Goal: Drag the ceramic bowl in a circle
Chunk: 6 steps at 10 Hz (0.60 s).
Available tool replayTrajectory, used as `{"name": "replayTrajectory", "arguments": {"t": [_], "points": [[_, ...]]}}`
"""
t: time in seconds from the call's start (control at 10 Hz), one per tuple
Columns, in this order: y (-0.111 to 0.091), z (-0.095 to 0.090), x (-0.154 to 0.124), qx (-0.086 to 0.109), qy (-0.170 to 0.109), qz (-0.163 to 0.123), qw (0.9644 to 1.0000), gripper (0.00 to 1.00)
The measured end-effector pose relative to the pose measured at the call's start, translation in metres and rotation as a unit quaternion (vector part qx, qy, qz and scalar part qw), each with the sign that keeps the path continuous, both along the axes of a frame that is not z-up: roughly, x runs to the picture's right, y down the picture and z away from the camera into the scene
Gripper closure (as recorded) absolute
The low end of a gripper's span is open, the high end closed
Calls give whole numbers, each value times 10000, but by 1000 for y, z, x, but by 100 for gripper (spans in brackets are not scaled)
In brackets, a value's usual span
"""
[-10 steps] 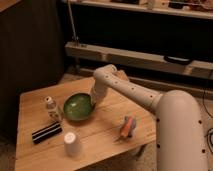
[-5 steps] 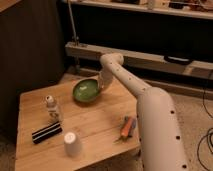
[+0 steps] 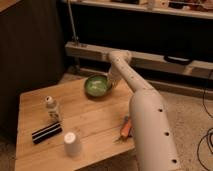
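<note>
The green glazed ceramic bowl (image 3: 97,86) sits near the far edge of the wooden table (image 3: 95,125), right of centre. My white arm reaches from the lower right across the table to it. My gripper (image 3: 109,83) is at the bowl's right rim, touching or very close to it. The arm hides most of the gripper.
A small clear bottle with a white cap (image 3: 51,109) stands at the left. A black flat box (image 3: 46,133) lies in front of it. A white upturned cup (image 3: 71,144) stands near the front edge. An orange object (image 3: 125,129) lies at the right edge. Shelving runs behind the table.
The bowl has moved away from the table's middle toward the far edge and a little right, with my gripper at its rim. The arm has stretched farther out.
</note>
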<state>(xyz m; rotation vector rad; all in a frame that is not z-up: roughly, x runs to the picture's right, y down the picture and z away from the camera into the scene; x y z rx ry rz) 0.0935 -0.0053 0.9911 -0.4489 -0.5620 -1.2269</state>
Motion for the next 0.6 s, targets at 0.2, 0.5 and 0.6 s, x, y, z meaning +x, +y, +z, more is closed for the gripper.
{"name": "replayTrajectory", "arguments": {"t": [0.2,0.5,0.6], "points": [[8,-13,41,-19,123,125,9998,100],[28,-56,90,-33,70,-10,10000,100],[42,-68,88,-89,-50,-131,9999,100]]}}
